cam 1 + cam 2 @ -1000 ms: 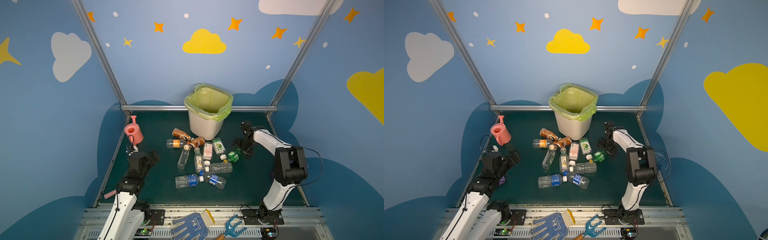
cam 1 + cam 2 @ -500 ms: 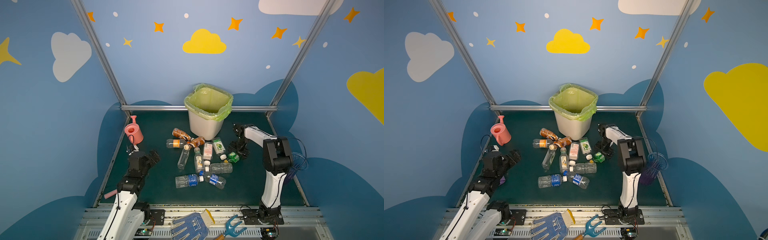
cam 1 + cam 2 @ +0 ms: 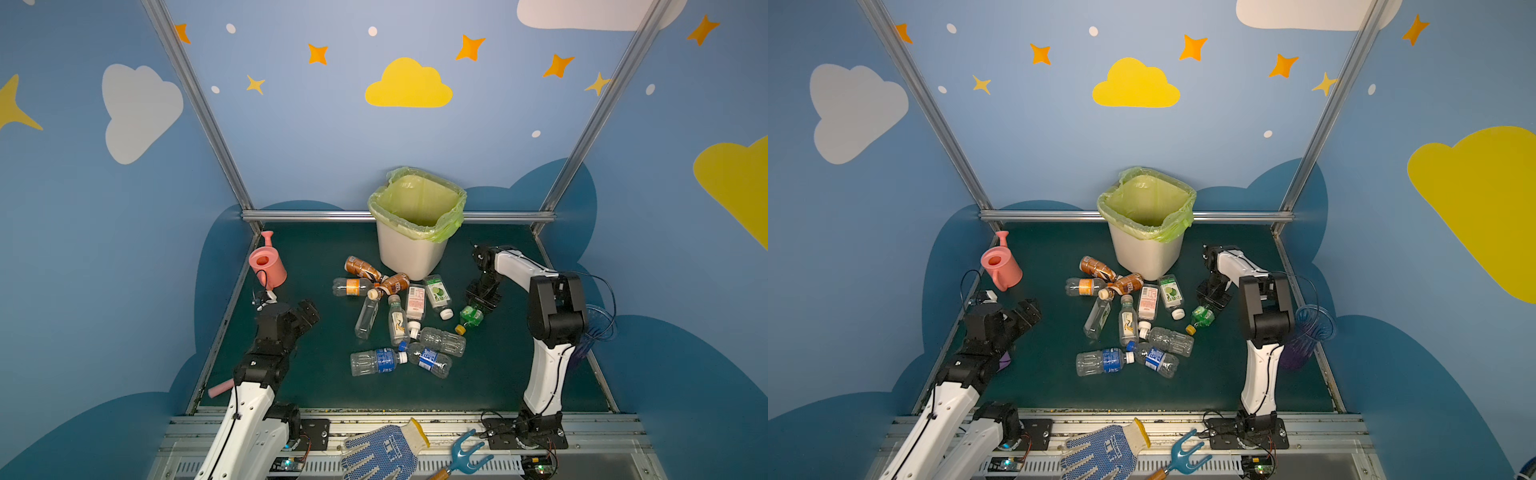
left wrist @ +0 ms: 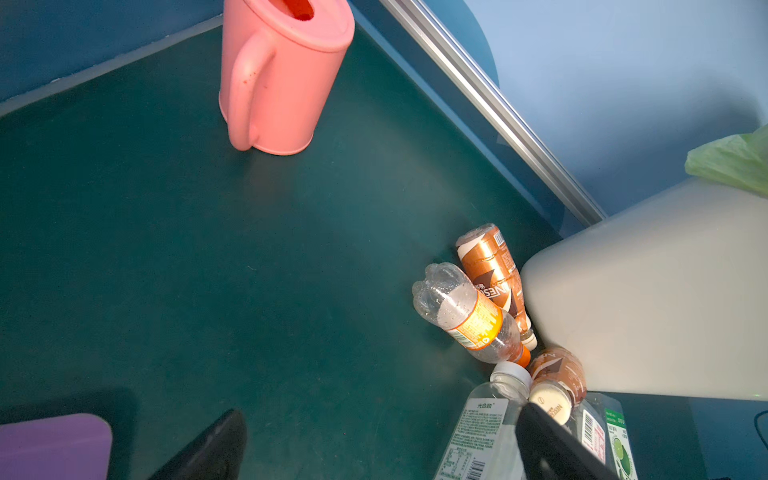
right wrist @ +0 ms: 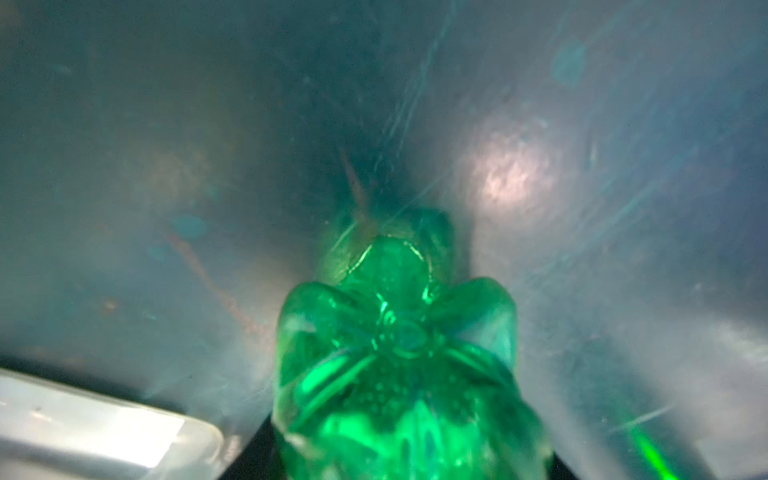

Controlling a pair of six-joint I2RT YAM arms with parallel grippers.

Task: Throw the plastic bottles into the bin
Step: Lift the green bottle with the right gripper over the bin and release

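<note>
Right end effector clenched on green bottle at its base, 5 o'clock of bin; outermost of the bottles, likely easiest pick. Left end effector released, idle.

Blue walls with painted clouds and stars, dark green floor, aluminium rails.

In a top view, the off-white bin with its green liner stands upright at back centre of the dark table. Bottles lie scattered in front of it. The green bottle lies on the cluster's right edge, cap toward the front. Right gripper is down at its base end. Left gripper is well apart from the bottles, jaws spread. Pink watering can stands upright at back left. Glove and blue hand fork lie on the front rail.
</note>
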